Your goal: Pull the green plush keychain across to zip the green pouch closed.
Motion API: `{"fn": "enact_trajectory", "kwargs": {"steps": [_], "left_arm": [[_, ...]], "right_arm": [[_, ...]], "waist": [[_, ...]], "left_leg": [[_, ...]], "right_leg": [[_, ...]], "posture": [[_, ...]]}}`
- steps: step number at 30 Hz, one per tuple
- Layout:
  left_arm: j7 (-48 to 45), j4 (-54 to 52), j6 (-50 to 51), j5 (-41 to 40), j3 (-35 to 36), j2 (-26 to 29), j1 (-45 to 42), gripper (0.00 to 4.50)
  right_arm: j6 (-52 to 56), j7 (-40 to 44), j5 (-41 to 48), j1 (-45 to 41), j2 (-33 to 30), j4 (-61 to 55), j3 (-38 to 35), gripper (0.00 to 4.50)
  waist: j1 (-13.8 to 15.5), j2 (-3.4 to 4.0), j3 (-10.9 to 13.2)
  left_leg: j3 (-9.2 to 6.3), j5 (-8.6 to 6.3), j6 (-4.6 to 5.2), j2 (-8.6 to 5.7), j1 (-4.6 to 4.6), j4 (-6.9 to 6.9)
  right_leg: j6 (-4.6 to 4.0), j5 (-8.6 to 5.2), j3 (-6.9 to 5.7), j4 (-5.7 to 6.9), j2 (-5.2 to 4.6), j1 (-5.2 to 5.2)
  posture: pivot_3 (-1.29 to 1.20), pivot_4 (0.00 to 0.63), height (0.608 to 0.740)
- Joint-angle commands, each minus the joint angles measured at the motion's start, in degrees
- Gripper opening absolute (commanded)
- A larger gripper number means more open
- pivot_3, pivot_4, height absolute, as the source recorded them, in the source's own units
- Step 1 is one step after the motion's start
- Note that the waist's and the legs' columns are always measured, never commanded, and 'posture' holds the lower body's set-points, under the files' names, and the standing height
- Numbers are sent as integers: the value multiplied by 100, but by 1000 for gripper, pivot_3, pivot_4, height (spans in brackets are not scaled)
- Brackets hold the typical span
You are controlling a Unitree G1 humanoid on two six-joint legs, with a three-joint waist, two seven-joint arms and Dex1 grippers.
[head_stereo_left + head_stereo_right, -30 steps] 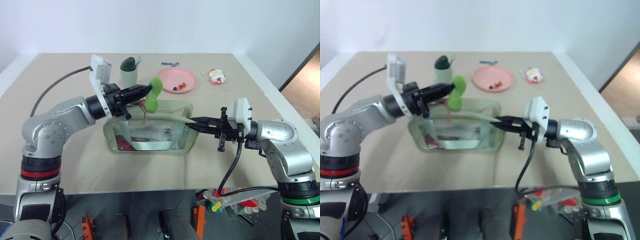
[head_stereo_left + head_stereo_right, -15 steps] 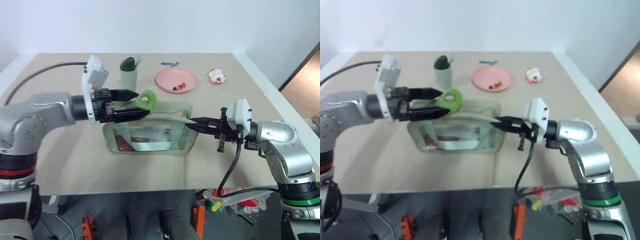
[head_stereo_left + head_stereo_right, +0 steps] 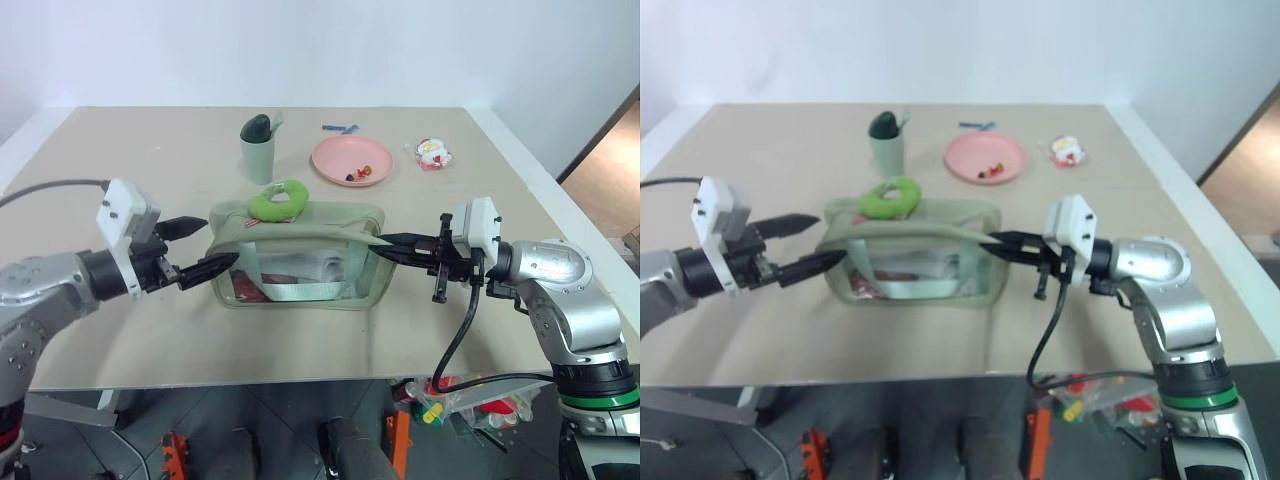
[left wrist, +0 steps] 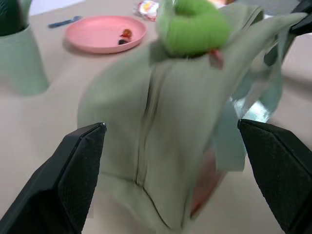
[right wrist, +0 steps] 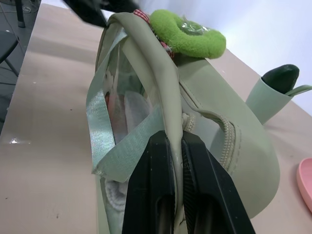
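The green pouch [image 3: 320, 222] stands on the table's middle, its sage top drawn together. The green plush keychain [image 3: 279, 201], a lime fuzzy ring, lies on the pouch's top near its left end. My left gripper [image 3: 220, 241] hangs open just off the pouch's left end, holding nothing; in the left wrist view its fingers [image 4: 78, 165] stand wide on either side of the pouch [image 4: 165, 126] with the keychain [image 4: 192, 27] beyond. My right gripper [image 3: 386, 246] is shut on the pouch's right end, and the right wrist view shows its fingertips [image 5: 158, 161] pinching the fabric edge [image 5: 146, 73].
Behind the pouch stand a dull green cup [image 3: 257, 146], a pink plate [image 3: 351, 160] with small bits on it, a small Santa figure [image 3: 433, 153] and a blue item [image 3: 340, 128]. The table's front edge [image 3: 300, 382] runs close below both arms.
My left gripper let go of the keychain, opened wide and drew back left and down. The keychain now rests on the pouch's top. The right gripper kept still.
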Motion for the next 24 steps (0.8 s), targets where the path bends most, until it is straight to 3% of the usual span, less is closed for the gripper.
{"fn": "enact_trajectory", "kwargs": {"steps": [1,2,5,12,16,20,24], "left_arm": [[165,-245,-270,176,116,-108,188,4477],[212,-212,-367,267,78,-172,213,4477],[321,-108,-517,319,10,-393,159,3729],[331,-21,-660,373,-141,-580,37,1280],[302,22,-628,334,-236,-615,-104,12],[280,46,-618,342,-284,-631,-79,0],[254,27,-588,312,-344,-652,-29,0]], "right_arm": [[-68,71,17,-121,-10,-37,-3,0],[-73,76,11,-135,-5,-18,5,0],[-87,88,2,-180,3,26,28,0],[199,146,184,-189,-88,-5,-29,0],[1008,113,713,-274,-240,-221,-186,1460],[1890,140,1189,-559,-613,-302,-331,2703],[3209,139,2067,-1342,-1042,-162,-556,4262]], "waist": [[-4,0,0],[-4,0,0],[-2,0,0],[-4,0,0],[-3,0,0],[1,1,0],[3,2,1]], "left_leg": [[3,0,0,-1,1,0],[4,0,0,-1,3,0],[2,0,0,-1,3,0],[2,0,0,2,3,-1],[1,0,0,1,3,0],[2,0,0,-1,0,0],[3,0,0,-5,-5,2]], "right_leg": [[0,0,2,0,-1,0],[0,1,3,0,0,0],[-1,2,0,1,1,1],[-1,3,1,0,5,0],[-1,3,2,1,6,1],[1,3,3,0,4,0],[1,3,4,-1,-2,-2]], "posture": [[0,150,740],[0,150,740],[0,150,740],[0,150,740],[0,150,740],[0,150,740],[0,150,740]]}}
